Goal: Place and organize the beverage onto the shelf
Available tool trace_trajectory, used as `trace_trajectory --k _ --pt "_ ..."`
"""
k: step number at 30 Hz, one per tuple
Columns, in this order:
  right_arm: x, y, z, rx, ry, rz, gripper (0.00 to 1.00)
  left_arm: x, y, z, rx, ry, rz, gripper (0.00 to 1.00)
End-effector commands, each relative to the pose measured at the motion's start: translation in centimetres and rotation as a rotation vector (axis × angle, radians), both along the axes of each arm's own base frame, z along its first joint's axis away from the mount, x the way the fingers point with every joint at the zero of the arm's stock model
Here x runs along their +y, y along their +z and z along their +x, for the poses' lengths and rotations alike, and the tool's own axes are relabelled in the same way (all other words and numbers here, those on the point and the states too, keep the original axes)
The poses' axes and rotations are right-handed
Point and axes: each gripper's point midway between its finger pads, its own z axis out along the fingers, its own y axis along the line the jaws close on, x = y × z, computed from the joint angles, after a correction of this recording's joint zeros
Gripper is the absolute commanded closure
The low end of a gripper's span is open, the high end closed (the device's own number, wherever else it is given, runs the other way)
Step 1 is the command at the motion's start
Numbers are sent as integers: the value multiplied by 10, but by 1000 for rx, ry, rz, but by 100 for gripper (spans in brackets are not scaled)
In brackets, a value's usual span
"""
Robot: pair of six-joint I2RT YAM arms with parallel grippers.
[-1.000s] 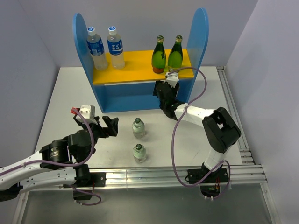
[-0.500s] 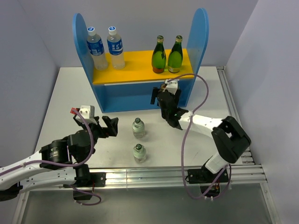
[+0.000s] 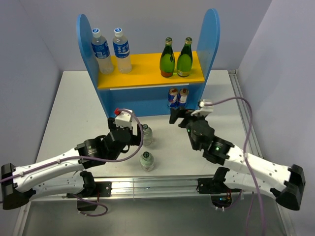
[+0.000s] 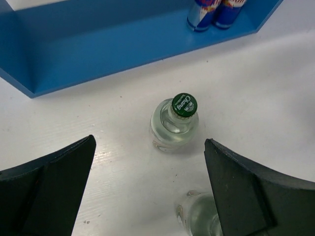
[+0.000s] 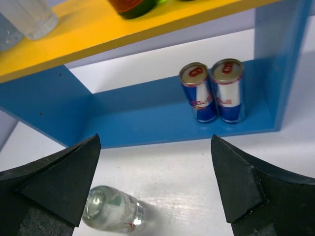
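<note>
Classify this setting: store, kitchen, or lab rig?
Likely a lab test cell mocking a store display: plain grey walls box in a white table, aluminium rail at its near edge, toy-like blue shelf.

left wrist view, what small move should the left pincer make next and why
Probably ease the open left pincer forward and down until its fingers straddle the clear green-capped glass bottle; it stands upright on the white table just ahead of the fingers, ungrasped, and off the blue shelf.
</note>
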Motion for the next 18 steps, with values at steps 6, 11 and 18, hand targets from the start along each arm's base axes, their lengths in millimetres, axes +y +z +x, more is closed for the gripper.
trace_trajectory --k 6,11,18 --pt "-57 -7 -31 7 -87 20 0 -50 -9 15 52 -147 -60 1" --pt "-67 -15 -34 15 -114 11 0 -68 -15 19 67 -171 -61 1" --pt "-68 -15 -35 9 -111 21 0 -66 -17 31 42 -110 -58 1"
